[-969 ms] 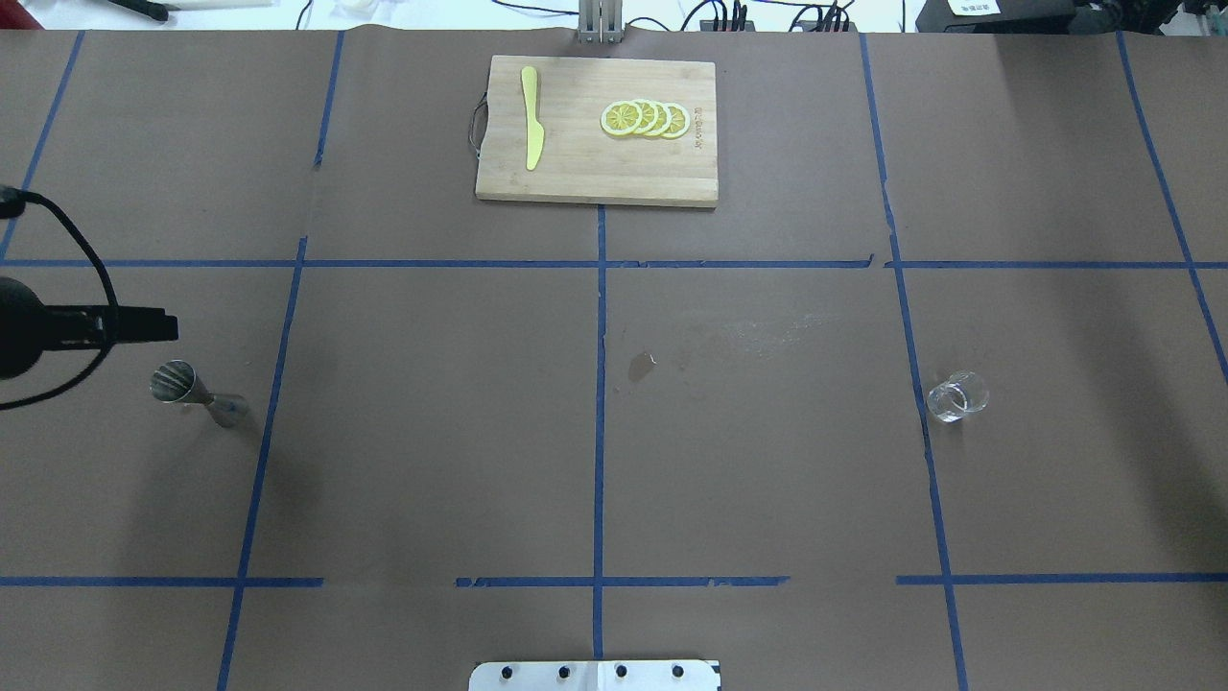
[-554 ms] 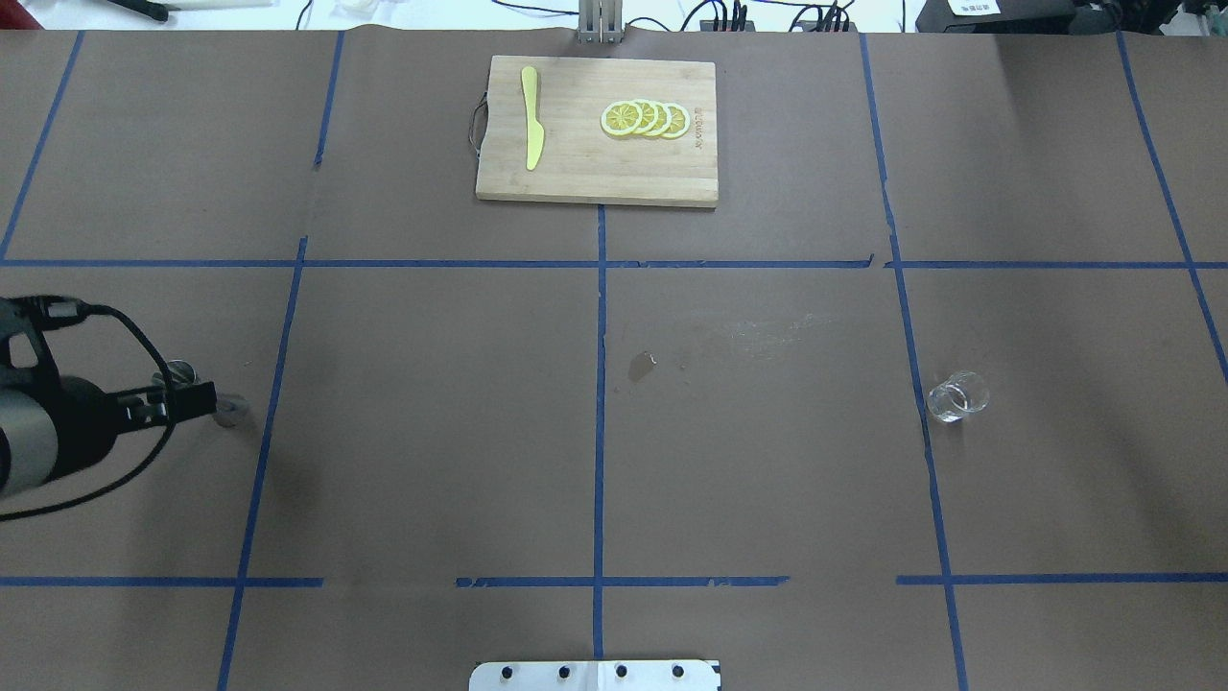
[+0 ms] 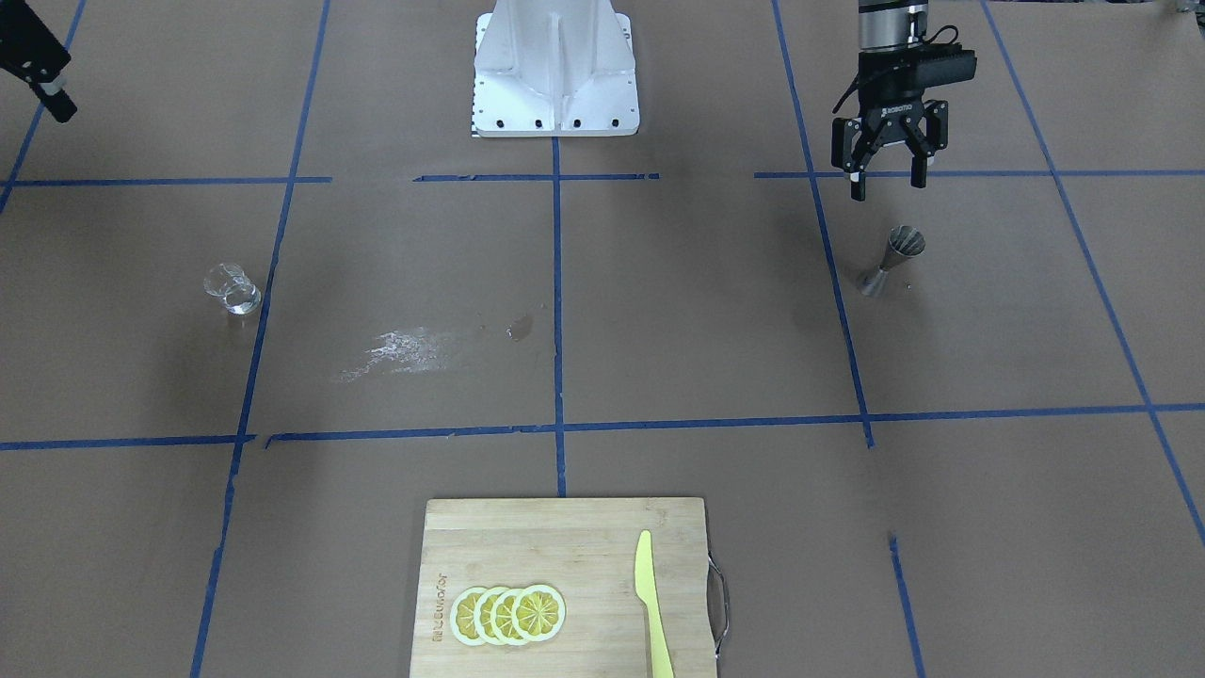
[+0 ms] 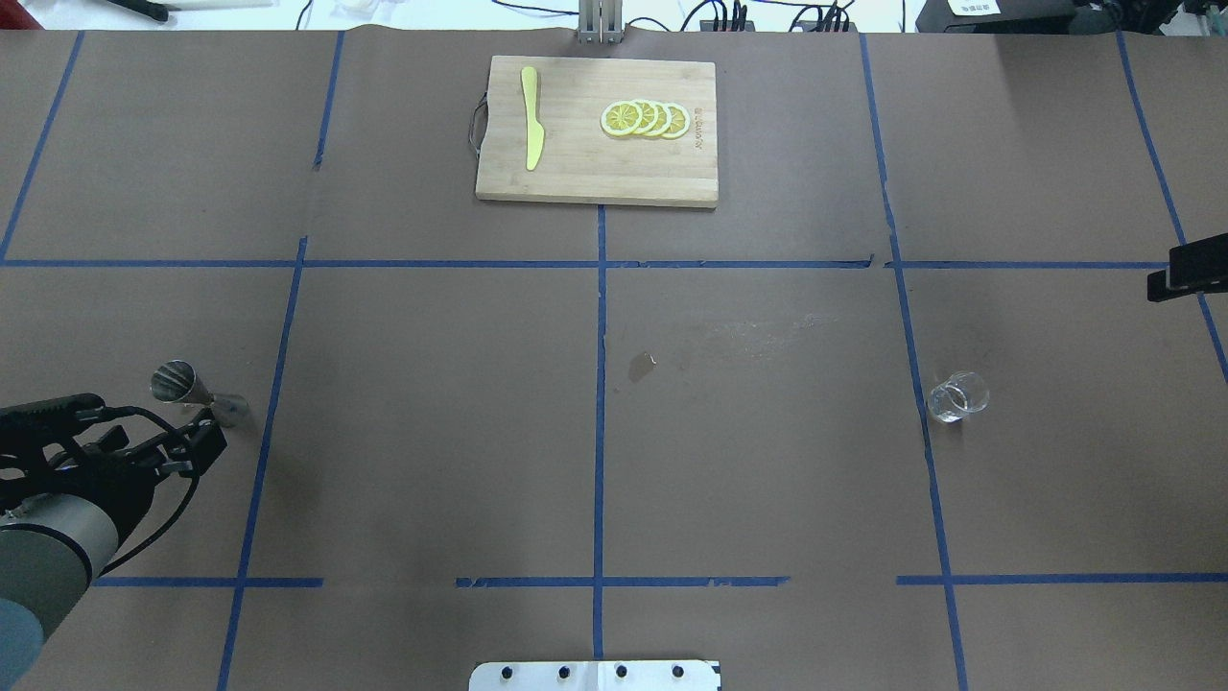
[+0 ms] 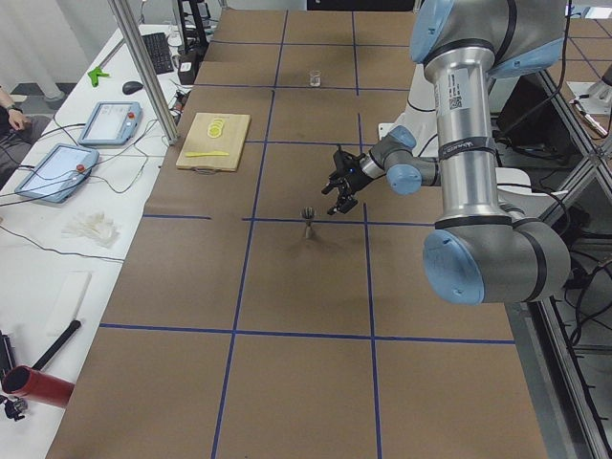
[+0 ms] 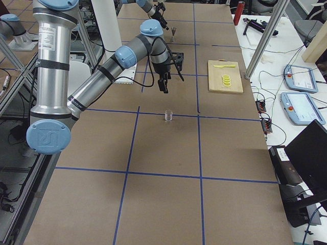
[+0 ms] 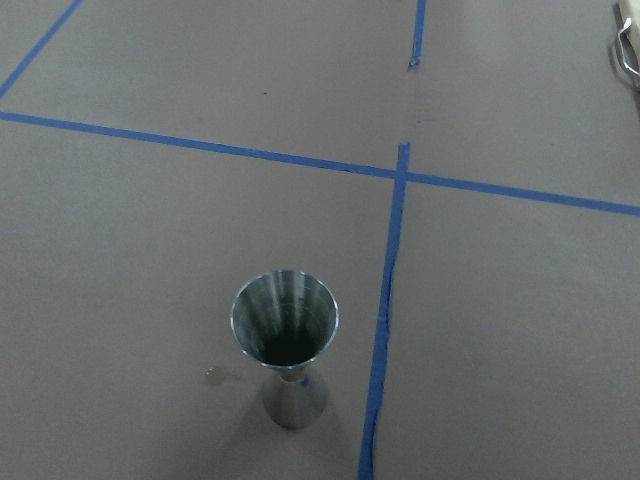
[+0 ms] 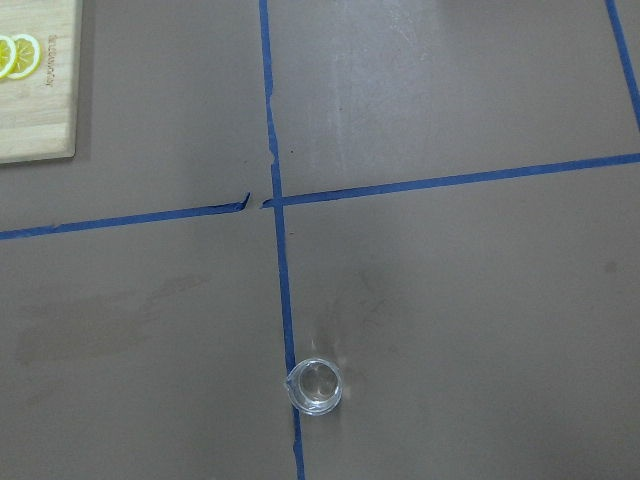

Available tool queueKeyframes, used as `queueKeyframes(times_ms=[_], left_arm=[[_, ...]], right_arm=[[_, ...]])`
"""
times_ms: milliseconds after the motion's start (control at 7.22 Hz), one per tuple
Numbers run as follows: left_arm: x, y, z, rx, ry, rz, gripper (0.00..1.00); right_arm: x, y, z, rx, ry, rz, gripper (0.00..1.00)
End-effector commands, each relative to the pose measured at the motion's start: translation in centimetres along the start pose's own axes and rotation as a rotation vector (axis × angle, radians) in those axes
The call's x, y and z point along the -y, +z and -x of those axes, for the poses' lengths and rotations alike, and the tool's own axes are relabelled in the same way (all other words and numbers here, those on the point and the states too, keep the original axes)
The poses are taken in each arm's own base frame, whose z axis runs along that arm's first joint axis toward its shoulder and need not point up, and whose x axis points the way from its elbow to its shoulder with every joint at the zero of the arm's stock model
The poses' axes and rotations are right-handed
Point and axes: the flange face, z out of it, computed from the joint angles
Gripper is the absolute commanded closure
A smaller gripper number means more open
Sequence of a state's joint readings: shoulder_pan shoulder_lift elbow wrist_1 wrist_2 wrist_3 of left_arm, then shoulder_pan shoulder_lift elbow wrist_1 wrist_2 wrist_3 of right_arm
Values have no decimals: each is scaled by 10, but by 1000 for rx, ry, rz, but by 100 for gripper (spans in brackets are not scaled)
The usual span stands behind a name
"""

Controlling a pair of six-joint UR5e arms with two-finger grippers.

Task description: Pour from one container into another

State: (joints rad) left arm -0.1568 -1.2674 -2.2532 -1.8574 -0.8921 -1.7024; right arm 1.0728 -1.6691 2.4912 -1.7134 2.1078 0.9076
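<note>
**Table** (image 4: 432,432): brown paper cover, marked into squares with blue tape (image 4: 600,384).

**Glass cup** (image 4: 956,396): clear, upright on the robot's right side of the table, just beside a tape line. Nothing touches it. Whether it holds liquid cannot be told.

**Jigger** (image 3: 890,259): grey metal, hourglass shape, upright on the robot's left side, open cone up. Stands free.

**Left end effector** (image 3: 886,186): fingers spread wide, empty, slanting down. It hangs above the table on the robot's side of the jigger, near it but apart.

**Right end effector** (image 4: 1186,271): raised near the table's right edge, well apart from the glass cup. Its fingers are spread wide.

**Cutting board** (image 4: 597,168): wood, at the far middle edge. It carries a yellow knife (image 4: 531,117) and overlapping lemon slices (image 4: 645,118).
</note>
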Motion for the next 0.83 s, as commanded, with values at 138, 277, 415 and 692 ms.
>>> queueKeyframes(times_ms=[138, 277, 415, 692], left_arm=[[-29, 45, -7, 27, 19, -133, 9], [-32, 49, -9, 29, 18, -137, 9], [-35, 51, -7, 31, 24, -145, 9], [-47, 71, -5, 43, 7, -206, 9]], right_arm=[[-42, 13, 19, 23, -13, -72, 0], [-58, 24, 9, 22, -26, -118, 0], [-65, 30, 4, 15, -51, -151, 0], [-63, 24, 6, 44, -61, -224, 0]])
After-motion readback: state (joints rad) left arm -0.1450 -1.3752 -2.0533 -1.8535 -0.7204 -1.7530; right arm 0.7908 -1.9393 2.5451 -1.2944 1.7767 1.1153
